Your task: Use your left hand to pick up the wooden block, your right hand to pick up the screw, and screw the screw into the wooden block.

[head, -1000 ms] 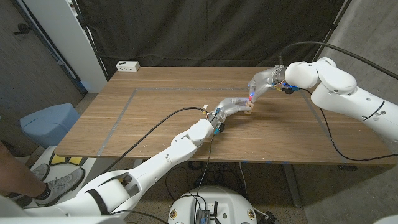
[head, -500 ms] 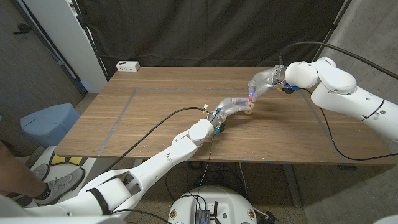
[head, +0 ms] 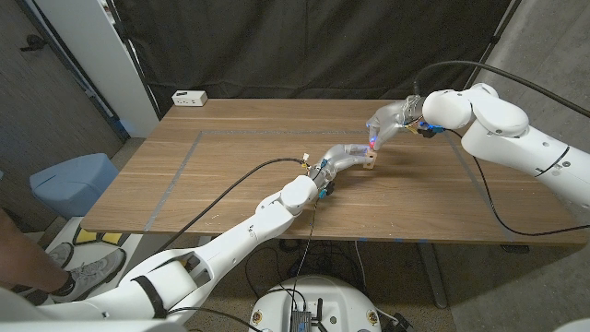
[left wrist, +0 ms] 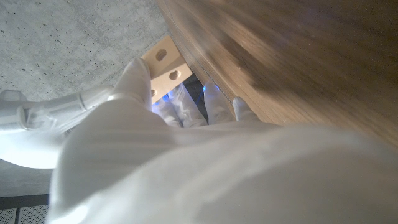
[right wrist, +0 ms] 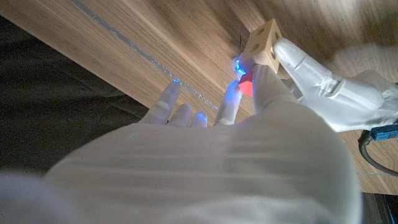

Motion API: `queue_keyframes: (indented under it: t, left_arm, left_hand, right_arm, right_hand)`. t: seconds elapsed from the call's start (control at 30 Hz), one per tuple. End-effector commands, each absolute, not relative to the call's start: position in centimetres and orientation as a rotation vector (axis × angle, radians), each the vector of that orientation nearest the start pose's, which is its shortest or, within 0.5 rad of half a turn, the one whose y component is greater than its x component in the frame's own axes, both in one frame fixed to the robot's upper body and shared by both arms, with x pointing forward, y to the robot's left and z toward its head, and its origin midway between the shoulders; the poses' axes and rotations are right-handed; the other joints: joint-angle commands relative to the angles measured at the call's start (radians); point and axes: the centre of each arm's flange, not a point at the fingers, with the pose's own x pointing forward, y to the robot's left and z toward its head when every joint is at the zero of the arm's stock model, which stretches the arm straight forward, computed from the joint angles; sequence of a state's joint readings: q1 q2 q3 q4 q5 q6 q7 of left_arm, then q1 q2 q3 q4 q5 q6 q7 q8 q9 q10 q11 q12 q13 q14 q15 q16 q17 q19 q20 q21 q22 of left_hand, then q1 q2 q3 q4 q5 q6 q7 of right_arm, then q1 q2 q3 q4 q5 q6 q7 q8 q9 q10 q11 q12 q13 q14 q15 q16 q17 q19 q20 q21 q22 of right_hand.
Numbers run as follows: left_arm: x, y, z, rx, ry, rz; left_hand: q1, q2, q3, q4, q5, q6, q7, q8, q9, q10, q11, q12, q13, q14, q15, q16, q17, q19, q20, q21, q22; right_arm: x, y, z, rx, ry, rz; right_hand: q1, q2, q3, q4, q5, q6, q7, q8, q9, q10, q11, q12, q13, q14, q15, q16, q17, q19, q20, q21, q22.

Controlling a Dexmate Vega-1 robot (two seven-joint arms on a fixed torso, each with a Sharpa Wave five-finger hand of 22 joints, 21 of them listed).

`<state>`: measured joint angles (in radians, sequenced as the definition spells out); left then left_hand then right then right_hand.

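The wooden block (head: 370, 164) sits right of the desk's (head: 230, 175) centre, toward two o'clock, held in the left hand (head: 348, 157). In the left wrist view its fingers (left wrist: 135, 81) wrap one side of the block (left wrist: 166, 65), and two drilled holes show on the pale face. The block is lifted clear of the wood. The right hand (head: 387, 120) comes in from two o'clock and meets the block from above. In the right wrist view, thumb and a finger (right wrist: 264, 84) pinch a small red thing against the block (right wrist: 261, 40). I take this for the screw (right wrist: 245, 87), though its shaft is hidden, and the other fingers are spread.

The step in hand looks like seating and turning the screw in a hole. To do it well, the left hand should keep the block still and its holed face turned squarely to the right hand, so the screw enters along the hole's axis and not at a slant. The right hand should press lightly inward while twisting, then regrip without letting go entirely. Too much sideways push could tip the block in the grip or drop the screw.
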<state>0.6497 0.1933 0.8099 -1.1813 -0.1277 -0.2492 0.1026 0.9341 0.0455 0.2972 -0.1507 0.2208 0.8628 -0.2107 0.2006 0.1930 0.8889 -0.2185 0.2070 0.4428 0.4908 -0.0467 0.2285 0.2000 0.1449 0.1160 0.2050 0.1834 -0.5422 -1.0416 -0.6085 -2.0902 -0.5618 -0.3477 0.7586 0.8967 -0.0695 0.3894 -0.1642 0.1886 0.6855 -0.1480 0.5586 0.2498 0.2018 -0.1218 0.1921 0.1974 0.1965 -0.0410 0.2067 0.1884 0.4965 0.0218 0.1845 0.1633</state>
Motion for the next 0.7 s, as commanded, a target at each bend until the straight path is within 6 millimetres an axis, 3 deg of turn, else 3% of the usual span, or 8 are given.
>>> queue_keyframes:
  t: [0.03, 0.7]
  left_arm:
    - [63.92, -1.07, -5.25, 0.418, -0.638, -0.526]
    - [64.17, -1.29, -5.23, 0.419, -0.631, -0.529]
  left_hand:
    - [-0.019, 0.029, 0.008, 0.001, 0.008, 0.032, 0.019, 0.011, 0.003, 0.006, 0.0, 0.006, 0.004, 0.012, -0.075, -0.001, 0.002, 0.005, 0.003, 0.007, 0.004]
    - [-0.02, 0.03, 0.009, 0.001, 0.008, 0.031, 0.02, 0.011, 0.003, 0.006, 0.0, 0.006, 0.004, 0.012, -0.075, -0.002, 0.003, 0.005, 0.004, 0.007, 0.004]
  right_arm:
    - [53.67, -23.2, 11.52, -1.809, -0.263, 0.251]
    - [53.94, -23.63, 11.29, -1.792, -0.257, 0.247]
  right_hand:
    - [0.011, 0.004, 0.008, 0.0, 0.003, 0.016, 0.004, 0.01, 0.006, 0.008, -0.009, 0.005, 0.004, 0.002, -0.01, -0.004, 0.005, 0.003, 0.005, 0.001, 0.003]
    - [-0.009, 0.009, 0.0, 0.015, 0.0, 0.069, 0.017, 0.041, 0.015, 0.035, -0.003, 0.012, 0.003, 0.014, -0.016, 0.002, 0.007, 0.014, -0.001, 0.004, 0.003]
